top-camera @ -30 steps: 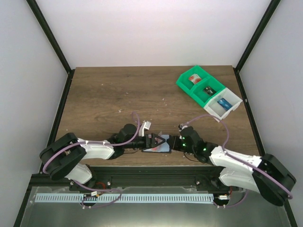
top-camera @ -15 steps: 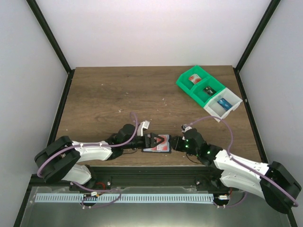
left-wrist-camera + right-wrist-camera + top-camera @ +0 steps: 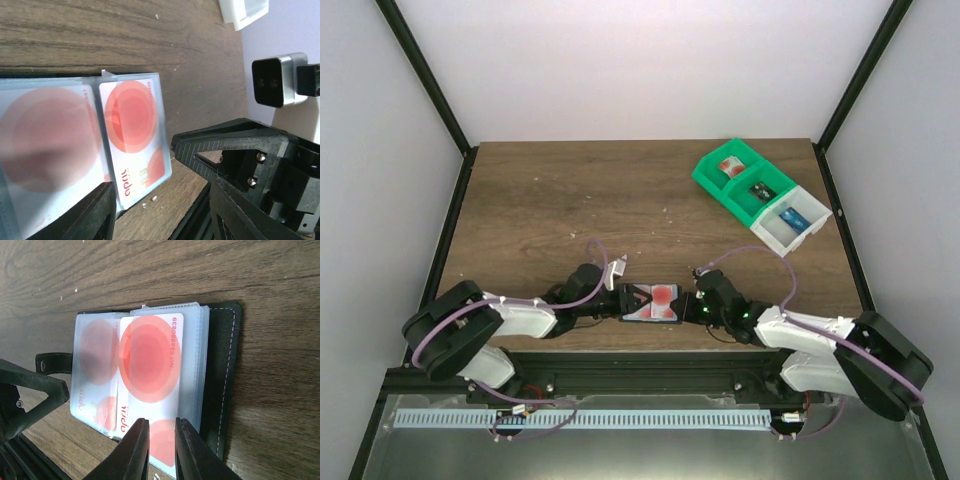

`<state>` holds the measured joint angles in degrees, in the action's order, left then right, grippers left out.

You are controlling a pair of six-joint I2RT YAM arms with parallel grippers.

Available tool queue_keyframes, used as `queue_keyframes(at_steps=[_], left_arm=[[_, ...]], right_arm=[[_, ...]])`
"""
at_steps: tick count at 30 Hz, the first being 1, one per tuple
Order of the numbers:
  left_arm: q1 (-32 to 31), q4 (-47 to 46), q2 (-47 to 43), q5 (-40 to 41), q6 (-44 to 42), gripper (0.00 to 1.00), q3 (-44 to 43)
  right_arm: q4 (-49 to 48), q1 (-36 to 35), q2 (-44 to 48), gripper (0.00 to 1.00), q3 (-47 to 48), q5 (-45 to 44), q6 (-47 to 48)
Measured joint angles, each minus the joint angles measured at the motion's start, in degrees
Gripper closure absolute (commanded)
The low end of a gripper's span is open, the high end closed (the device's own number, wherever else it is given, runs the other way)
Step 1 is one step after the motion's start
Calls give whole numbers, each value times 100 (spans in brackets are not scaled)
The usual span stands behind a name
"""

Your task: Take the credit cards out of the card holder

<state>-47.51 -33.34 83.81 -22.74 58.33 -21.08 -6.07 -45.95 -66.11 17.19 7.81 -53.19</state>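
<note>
Card holder (image 3: pixel 223 371) lies open, left gripper (image 3: pixel 160 200) spread wide at its edge, right gripper (image 3: pixel 161 429) narrow over the red-circle card (image 3: pixel 150 360), grip unclear.

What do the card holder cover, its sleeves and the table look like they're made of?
Card holder cover: dark, matte, probably leather or faux leather; pale stitching runs along its edge. Sleeves: translucent glossy plastic, likely vinyl; the credit cards' red circles show through blurred. Table: wood-grain surface, maybe laminate.

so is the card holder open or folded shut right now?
Open. The card holder lies spread flat on the table, clear sleeves side by side, with red-circle credit cards showing face up.
</note>
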Motion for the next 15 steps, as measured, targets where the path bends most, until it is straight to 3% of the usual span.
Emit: queue_keyframes(at_steps=[15], left_arm=[[17,-262,627,-122,-57,46,-131]], right_arm=[[-260,0,-573,84,74,31,20]])
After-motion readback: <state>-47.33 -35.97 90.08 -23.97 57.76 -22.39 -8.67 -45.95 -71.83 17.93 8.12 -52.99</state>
